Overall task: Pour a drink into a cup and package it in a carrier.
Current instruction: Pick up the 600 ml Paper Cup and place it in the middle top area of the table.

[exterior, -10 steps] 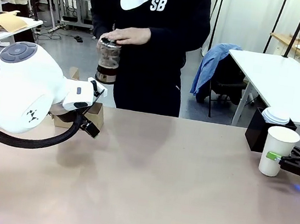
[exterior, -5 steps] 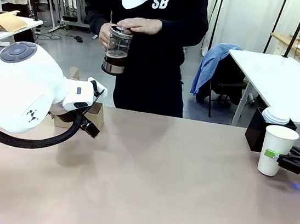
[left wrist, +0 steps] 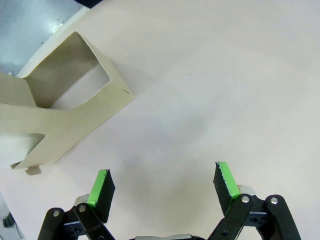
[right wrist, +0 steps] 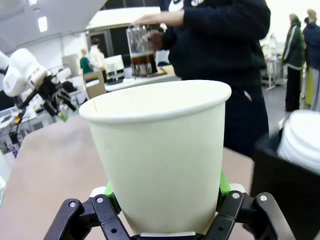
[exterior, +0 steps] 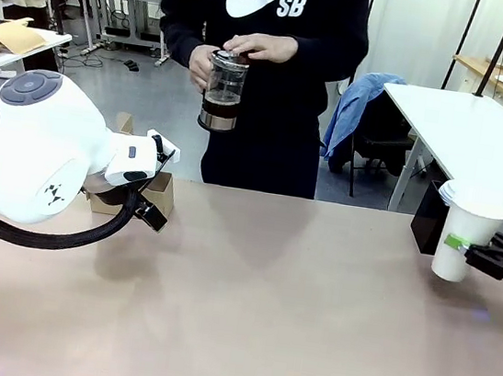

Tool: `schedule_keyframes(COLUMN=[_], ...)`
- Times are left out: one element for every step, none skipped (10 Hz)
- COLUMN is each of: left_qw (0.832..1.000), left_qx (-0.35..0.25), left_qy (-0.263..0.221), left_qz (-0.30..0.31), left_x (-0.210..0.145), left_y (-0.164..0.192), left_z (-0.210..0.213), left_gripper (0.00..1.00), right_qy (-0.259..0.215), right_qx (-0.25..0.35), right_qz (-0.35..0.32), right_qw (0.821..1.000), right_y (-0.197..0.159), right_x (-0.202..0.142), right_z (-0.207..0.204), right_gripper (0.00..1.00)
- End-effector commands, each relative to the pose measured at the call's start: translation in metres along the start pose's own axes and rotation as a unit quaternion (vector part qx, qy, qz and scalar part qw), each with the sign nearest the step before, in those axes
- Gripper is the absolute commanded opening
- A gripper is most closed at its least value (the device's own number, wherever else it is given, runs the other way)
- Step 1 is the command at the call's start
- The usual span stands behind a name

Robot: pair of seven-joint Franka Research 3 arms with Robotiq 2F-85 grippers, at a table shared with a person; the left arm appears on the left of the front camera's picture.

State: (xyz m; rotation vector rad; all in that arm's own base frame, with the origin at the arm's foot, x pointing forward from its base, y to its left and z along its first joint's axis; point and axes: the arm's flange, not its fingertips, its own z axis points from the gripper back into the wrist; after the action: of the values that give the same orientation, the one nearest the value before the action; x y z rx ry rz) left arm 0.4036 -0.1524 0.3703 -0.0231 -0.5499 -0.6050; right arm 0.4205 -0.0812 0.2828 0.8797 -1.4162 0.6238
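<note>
While the right jaws clamp the cup (exterior: 468,237) mid-wall at the bench's (exterior: 262,319) 3 o'clock edge, the left jaws hang released by the carrier (left wrist: 65,115) at 9 o'clock. Paper cup looks light, thin and crushable, so squeeze gently. The drink (exterior: 219,108) sits in the person's (exterior: 268,60) jug (exterior: 225,78) at 12 o'clock.

My left claw (left wrist: 162,182) hangs at nine o'clock, jaws spread wide, pointing down. My right claw (exterior: 466,249), at three o'clock, lies level, clamped on the cup (right wrist: 160,150).
</note>
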Motion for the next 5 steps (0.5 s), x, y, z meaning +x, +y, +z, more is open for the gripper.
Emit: schedule_keyframes(left_qw=[1.0, 1.0, 1.0, 1.0, 1.0], left_qx=[-0.001, -0.001, -0.001, -0.001, -0.001], left_qy=[0.0, 0.0, 0.0, 0.0, 0.0], left_qz=[0.001, 0.001, 0.001, 0.001, 0.001], left_x=[0.0, 0.0, 0.0, 0.0, 0.0], left_y=[0.001, 0.001, 0.001, 0.001, 0.001], left_z=[0.0, 0.0, 0.0, 0.0, 0.0], left_gripper=[1.0, 1.0, 1.0, 1.0, 1.0], right_qy=[-0.001, 0.012, 0.03, 0.028, 0.023], right_qx=[-0.036, -0.04, -0.018, -0.014, -0.016], right_qz=[0.003, 0.011, 0.014, 0.011, 0.008], right_qw=[0.999, 0.999, 0.999, 0.999, 1.0], right_y=[0.048, 0.062, 0.072, 0.077, 0.078], right_x=[0.039, 0.048, 0.053, 0.053, 0.05], right_z=[-0.06, -0.094, -0.132, -0.165, -0.196], right_gripper=[0.8, 0.8, 0.8, 0.8, 0.8])
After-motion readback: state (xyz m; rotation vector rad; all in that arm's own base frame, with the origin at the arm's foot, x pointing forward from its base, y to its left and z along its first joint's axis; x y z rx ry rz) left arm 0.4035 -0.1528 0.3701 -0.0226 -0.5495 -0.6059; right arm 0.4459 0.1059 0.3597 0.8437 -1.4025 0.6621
